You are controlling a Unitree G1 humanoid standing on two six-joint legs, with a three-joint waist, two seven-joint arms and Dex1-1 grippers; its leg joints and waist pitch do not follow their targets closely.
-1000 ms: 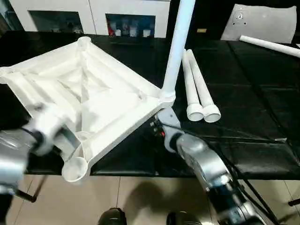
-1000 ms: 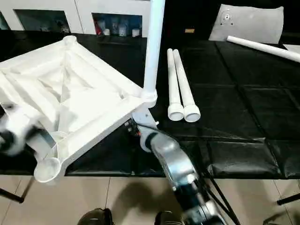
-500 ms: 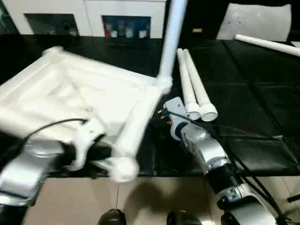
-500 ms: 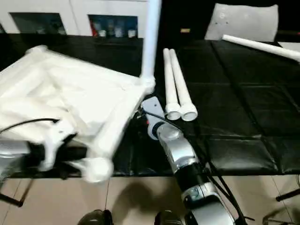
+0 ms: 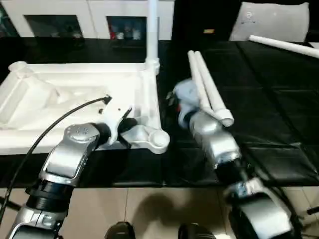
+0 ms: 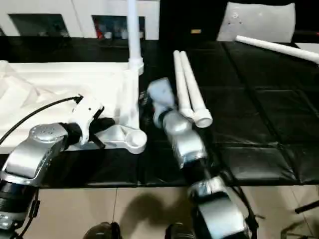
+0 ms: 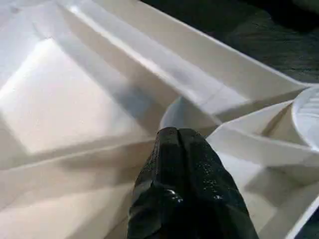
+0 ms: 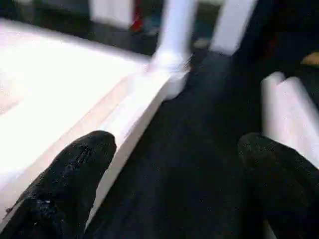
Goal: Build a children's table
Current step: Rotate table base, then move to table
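A white plastic tabletop [image 5: 75, 94] lies upside down on a black worktop [image 5: 269, 114], ribbed underside facing up, at the robot's left front. One leg [image 5: 152, 30] stands upright, already in the tabletop's far corner socket. The near corner socket [image 5: 158, 141] is empty and sits well back from the worktop's front edge. Another empty socket [image 5: 17, 67] shows at the far left corner.

Two loose legs [image 5: 209, 87] lie side by side, touching, just right of the tabletop. A fourth leg [image 5: 281, 45] lies well apart at the far right, beside a grey panel [image 5: 274, 22]. That makes four legs: one fitted, three loose.

The left gripper [image 7: 182, 149] is closed with nothing between its fingers, its tip pressed among the ribs near the empty near socket. The right gripper [image 8: 174, 164] is wide open and holds nothing; it hovers between the tabletop's right edge and the two loose legs.

The tabletop looks light, stiff and smooth, likely to slide on the worktop when pushed; its rim or ribs offer the best hold. The legs look light, rigid and apt to roll; grasping one around mid-shaft seems safest.
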